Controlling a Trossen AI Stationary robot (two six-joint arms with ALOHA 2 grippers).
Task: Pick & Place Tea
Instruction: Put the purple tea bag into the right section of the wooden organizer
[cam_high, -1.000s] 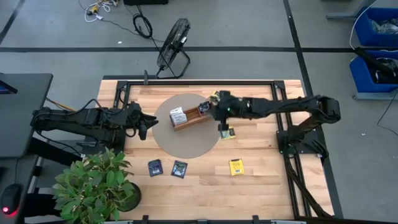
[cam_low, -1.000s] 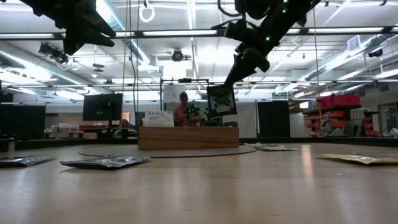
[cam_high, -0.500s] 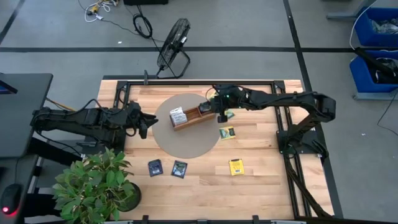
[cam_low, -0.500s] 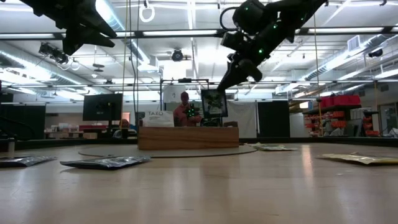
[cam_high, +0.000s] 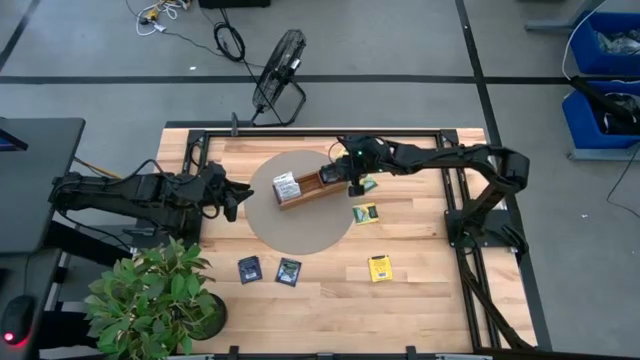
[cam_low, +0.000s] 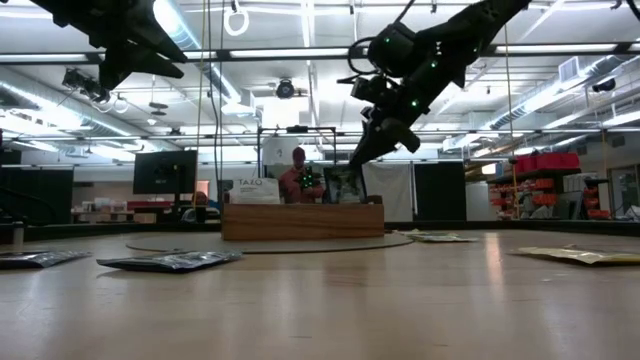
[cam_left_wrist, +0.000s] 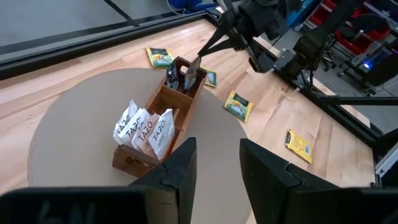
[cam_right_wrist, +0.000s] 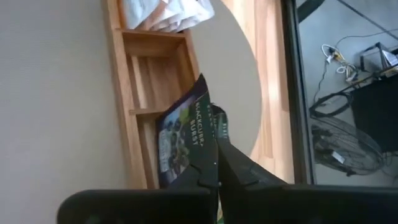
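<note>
My right gripper (cam_high: 353, 186) is shut on a dark navy tea packet (cam_right_wrist: 185, 138), which stands in the right-end compartment of the wooden tray (cam_high: 305, 187). In the low view the packet (cam_low: 345, 185) dips behind the tray's wall (cam_low: 300, 220). White packets (cam_left_wrist: 144, 127) stand in the tray's left-end compartment. The tray lies on a round grey mat (cam_high: 300, 225). Loose packets lie flat on the table: two dark ones (cam_high: 249, 269) (cam_high: 289, 271), a green-yellow one (cam_high: 366, 213) and a yellow one (cam_high: 380, 267). My left gripper (cam_left_wrist: 217, 165) waits open, raised over the table left of the mat. My right gripper pinches the dark packet's upper edge (cam_right_wrist: 210, 127) between its two fingers (cam_right_wrist: 205, 168). The fingers slant down at it from the table's right side. The packet hangs below them, nearly upright, and its lower part sits inside the tray's end compartment (cam_left_wrist: 186, 78).
A further green-yellow packet (cam_left_wrist: 160, 56) lies beyond the tray's right end and another (cam_high: 371, 184) beside the right gripper. A potted plant (cam_high: 155, 295) stands at the table's near left corner. Bare wood shows near the mat's near side.
My right gripper has moved toward the table's far edge and slightly left, from above the green-yellow packet to the tray's right end. It has come down, and the dark packet, which hung clear above the tray, now dips into the end compartment.
</note>
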